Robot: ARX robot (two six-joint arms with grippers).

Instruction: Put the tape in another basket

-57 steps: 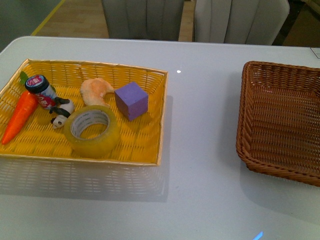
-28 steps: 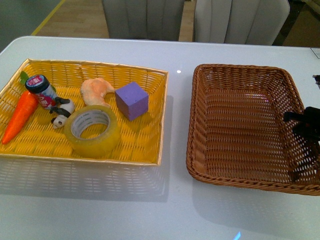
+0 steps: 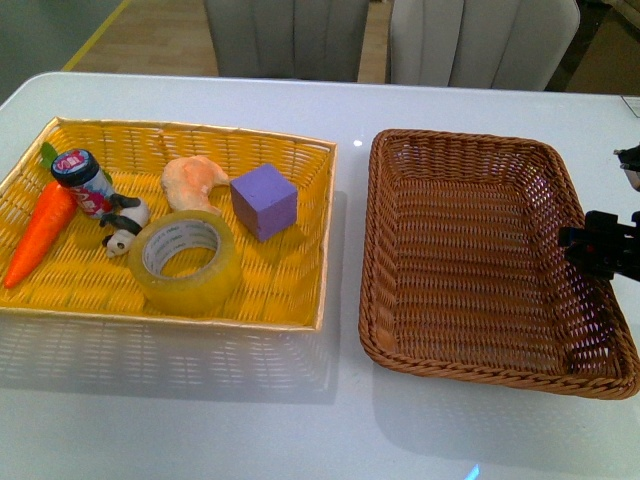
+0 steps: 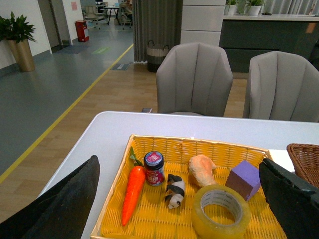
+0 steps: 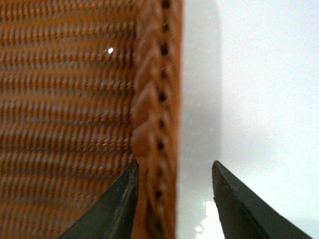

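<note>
The white table (image 3: 420, 110) carries 2 baskets side by side, with 2 grey upholstered chairs (image 3: 290, 35) standing beyond its far edge. The dark brown rectangular woven wicker basket (image 3: 470, 140) sits toward the table's right edge and has nothing in it. The bright yellow woven tray basket (image 3: 200, 128) lies toward the left edge, just beside the brown one without touching it.

The wide roll of yellowish translucent packing tape (image 3: 185, 262) lies flat, hole up, in the yellow tray, on the side toward the table's near edge. The purple foam cube (image 3: 264, 200) is just behind it. The orange toy carrot (image 3: 40, 233) lies along the tray's left side. The pale orange drumstick-shaped toy (image 3: 192, 180), the small dark-lidded jar with a red label (image 3: 85, 180) and the little black-and-white panda figure (image 3: 122, 225) are grouped behind the tape.

The right hand (image 3: 602, 245) is at the brown basket's right rim. Its fingers are parted and straddle the rim, 1 inside and 1 outside. The left hand (image 4: 178, 169) is spread wide, holds nothing, and hangs off the tray's near side
</note>
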